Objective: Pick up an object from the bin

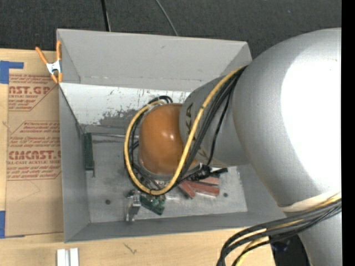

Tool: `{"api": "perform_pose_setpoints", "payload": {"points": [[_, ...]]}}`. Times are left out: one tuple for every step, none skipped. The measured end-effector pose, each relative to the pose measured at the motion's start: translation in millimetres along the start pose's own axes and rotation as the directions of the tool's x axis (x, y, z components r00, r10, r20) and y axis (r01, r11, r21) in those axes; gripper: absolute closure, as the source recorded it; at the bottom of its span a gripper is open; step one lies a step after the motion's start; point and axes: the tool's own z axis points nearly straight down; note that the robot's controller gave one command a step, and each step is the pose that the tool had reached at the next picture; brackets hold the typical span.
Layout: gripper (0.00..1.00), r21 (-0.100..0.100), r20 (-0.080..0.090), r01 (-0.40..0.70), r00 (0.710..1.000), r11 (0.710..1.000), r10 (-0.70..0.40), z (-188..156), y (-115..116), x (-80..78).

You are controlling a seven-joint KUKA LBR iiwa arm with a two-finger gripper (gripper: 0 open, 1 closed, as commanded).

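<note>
My gripper [133, 205] is lower centre beside a green piece [155, 204]. I cannot tell its state. Pick apparently outstanding.

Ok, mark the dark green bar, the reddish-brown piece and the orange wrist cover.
dark green bar [87, 151], camera view, middle of its length.
reddish-brown piece [201, 189], camera view, middle of its visible top face.
orange wrist cover [161, 137], camera view, centre of its rounded dome.
</note>
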Motion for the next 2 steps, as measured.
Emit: {"api": "perform_pose_setpoints", "payload": {"points": [[0.00,0.002,-0.006,-0.012,1.000,1.000,0.012,-10,-12,6.8],[0.00,0.004,-0.005,-0.025,1.000,1.000,0.025,-7,-45,2.6]]}}
